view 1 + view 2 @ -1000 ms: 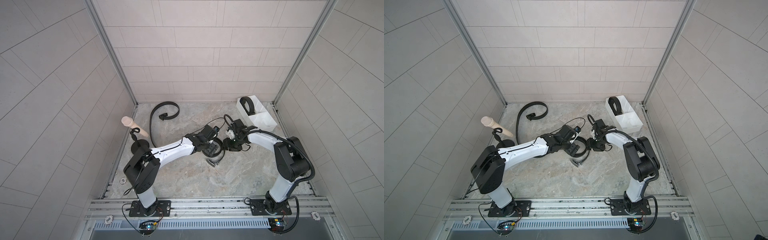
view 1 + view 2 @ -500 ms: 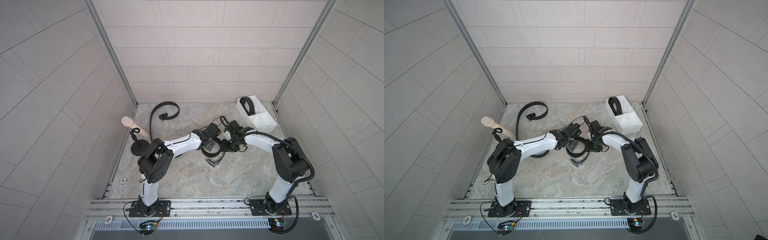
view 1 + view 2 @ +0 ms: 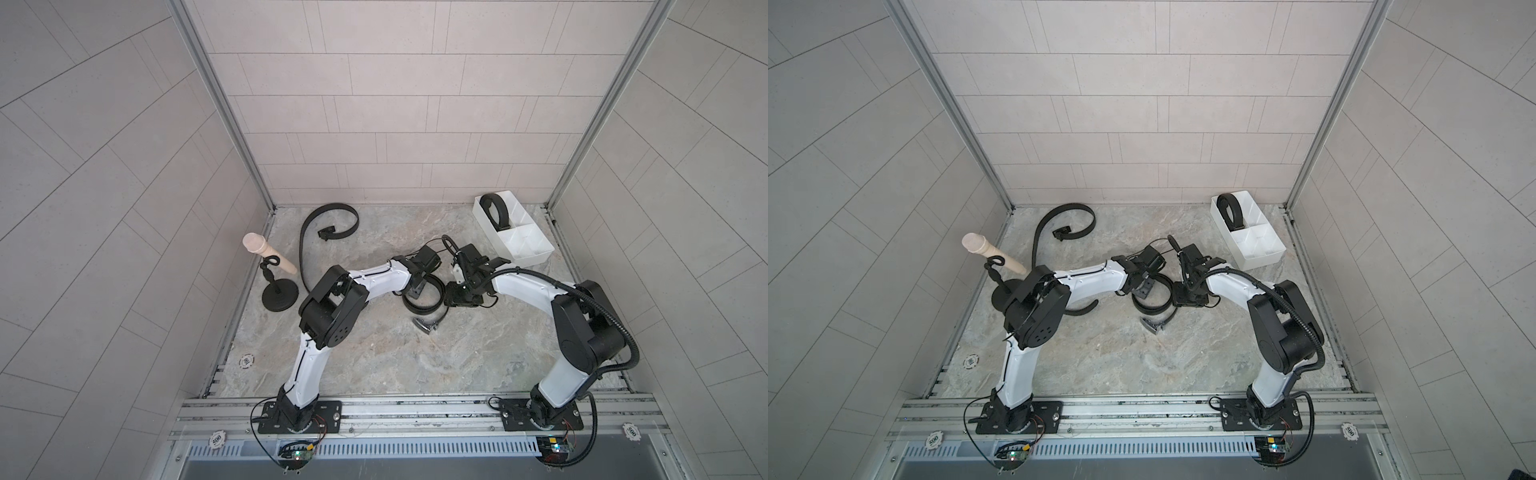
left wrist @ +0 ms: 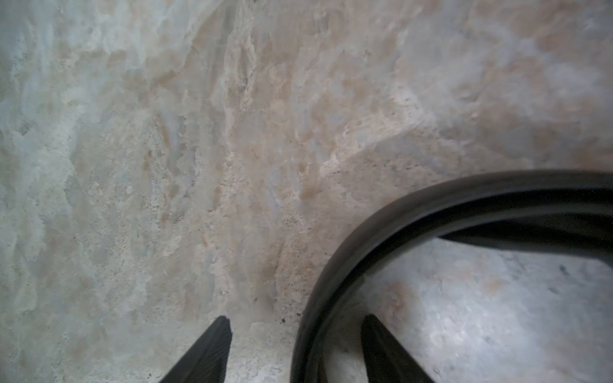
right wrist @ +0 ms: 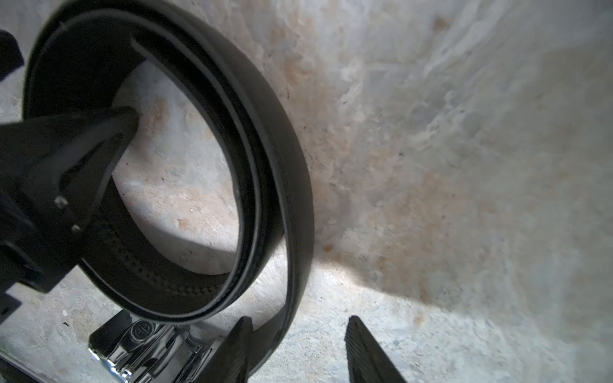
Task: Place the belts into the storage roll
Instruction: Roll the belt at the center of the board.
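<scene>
Belt coil (image 3: 422,309) rests at table centre, its buckle (image 3: 426,326) at the coil's 6 o'clock. Left gripper (image 4: 295,328): jaws apart, straddling the coil wall. Right gripper (image 5: 295,328): jaws apart, coil's outer turn between them, nothing clamped.

Risk: an uneven squeeze could let the coil spring loose, and the buckle could drag on the lift.

Storage roll (image 3: 523,262) sits at 1 o'clock with a stored belt (image 3: 494,210) inside.

Versus one second ago: left elbow has swung inward, coil unmoved.

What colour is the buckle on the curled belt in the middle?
Shiny silver buckle, clearest in the right wrist view.
</scene>
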Available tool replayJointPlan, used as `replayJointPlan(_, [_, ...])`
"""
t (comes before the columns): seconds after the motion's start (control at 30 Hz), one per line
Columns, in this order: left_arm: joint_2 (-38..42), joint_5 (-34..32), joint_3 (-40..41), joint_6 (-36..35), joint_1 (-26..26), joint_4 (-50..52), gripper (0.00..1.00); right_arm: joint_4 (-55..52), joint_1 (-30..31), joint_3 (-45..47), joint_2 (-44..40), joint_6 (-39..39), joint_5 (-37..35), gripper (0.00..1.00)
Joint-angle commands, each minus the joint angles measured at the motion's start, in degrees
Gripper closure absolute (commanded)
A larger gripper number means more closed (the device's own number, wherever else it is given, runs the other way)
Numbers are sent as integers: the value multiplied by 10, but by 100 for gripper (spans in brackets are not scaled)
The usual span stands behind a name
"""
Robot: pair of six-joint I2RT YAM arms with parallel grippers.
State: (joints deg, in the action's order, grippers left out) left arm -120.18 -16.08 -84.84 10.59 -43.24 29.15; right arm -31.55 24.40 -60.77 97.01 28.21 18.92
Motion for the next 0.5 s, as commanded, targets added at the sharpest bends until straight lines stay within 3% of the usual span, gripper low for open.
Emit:
replayJointPlan(0.0, [-12, 14, -21, 12, 0, 15, 39, -14, 4, -4, 3, 7, -17, 52])
replayJointPlan(0.23, [-31, 23, -34, 48, -3, 26, 53, -36, 7, -39, 71, -7, -34, 66])
replayJointPlan(0.37, [-37, 22, -30, 76, -6, 33, 60, -44, 22, -34, 63, 5, -25, 80])
replayJointPlan(0.47, [-38, 19, -23, 99, -11, 33, 65, -49, 43, -19, 40, 27, -21, 83])
